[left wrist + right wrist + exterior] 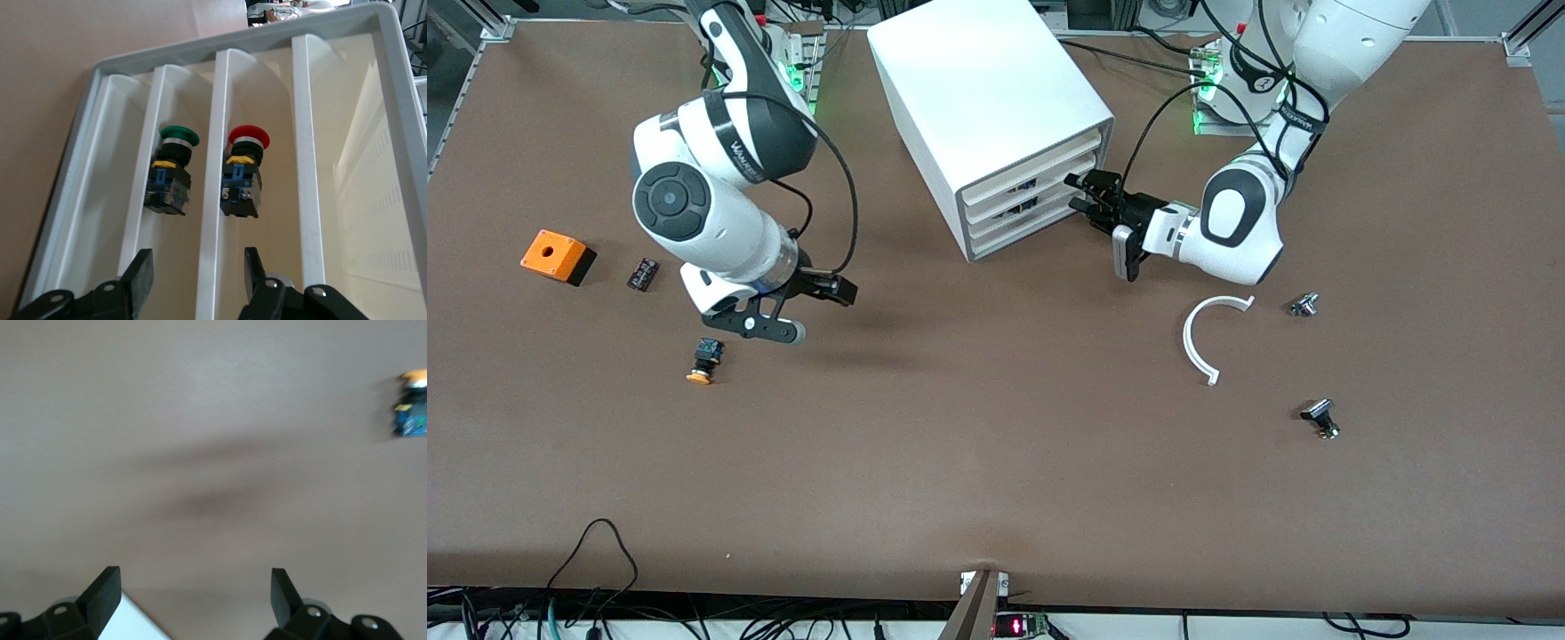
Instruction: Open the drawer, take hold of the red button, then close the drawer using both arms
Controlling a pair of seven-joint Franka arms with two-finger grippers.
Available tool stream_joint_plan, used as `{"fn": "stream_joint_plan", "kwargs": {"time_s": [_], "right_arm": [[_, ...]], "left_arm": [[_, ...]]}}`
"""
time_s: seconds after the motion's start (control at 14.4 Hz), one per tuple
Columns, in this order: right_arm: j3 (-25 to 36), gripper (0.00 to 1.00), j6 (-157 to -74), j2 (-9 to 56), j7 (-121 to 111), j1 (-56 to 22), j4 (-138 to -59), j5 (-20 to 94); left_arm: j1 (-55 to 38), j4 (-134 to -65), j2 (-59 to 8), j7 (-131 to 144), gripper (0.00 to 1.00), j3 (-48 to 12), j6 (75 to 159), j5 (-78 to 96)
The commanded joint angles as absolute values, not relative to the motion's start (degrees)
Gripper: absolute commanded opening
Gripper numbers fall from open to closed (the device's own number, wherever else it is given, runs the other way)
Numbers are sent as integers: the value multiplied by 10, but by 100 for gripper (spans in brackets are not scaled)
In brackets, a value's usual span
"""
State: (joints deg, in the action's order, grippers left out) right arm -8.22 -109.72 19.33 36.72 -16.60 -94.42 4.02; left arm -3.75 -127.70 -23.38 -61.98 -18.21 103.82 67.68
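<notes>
We see the left gripper (1087, 196), fingers spread, at the white plastic drawer cabinet's (996, 124) front; the red-capped black button (243, 175) sits inside. At nine o'clock, the right gripper (831, 290) hovers unclenched over the brown table (996, 444).

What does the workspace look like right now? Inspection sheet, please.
Surface: brown table, no spills seen.
Job's things: red-capped button inside the white drawer cabinet, green-capped button in the neighbouring compartment.
Clutter: orange box, orange-capped button, white curved strip, metal fitting, another.
Hands: left hand open at the cabinet's drawers; right hand open over the table.
Cables: black cable at the table's near edge.
Surroundings: frame rail.
</notes>
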Motion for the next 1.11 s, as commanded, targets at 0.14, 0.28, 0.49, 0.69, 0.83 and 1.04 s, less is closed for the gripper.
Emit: {"fn": "stream_joint_plan", "kwargs": {"time_s": [0.14,0.28,0.49,0.69,0.83,1.04], "right_arm": [[-80,99,-1095,207,434,-192,-911,69],[-80,99,-1095,216,467,-203,-890,68],[-80,99,-1094,234,498,-217,-854,69],[-80,99,-1096,243,541,-230,-844,67],[-79,99,-1096,257,582,-245,-823,66],[-79,99,-1094,279,627,-257,-791,65]], "left_arm": [[-35,-1295,-215,-635,56,-206,1041,702],[-36,-1296,-216,-634,56,-207,1042,702],[-36,-1303,-217,-635,56,-217,1043,710],[-37,-1308,-219,-634,56,-224,1063,710],[-37,-1311,-220,-635,53,-234,1084,711],[-37,-1311,-221,-634,7,-242,1090,711]]}}
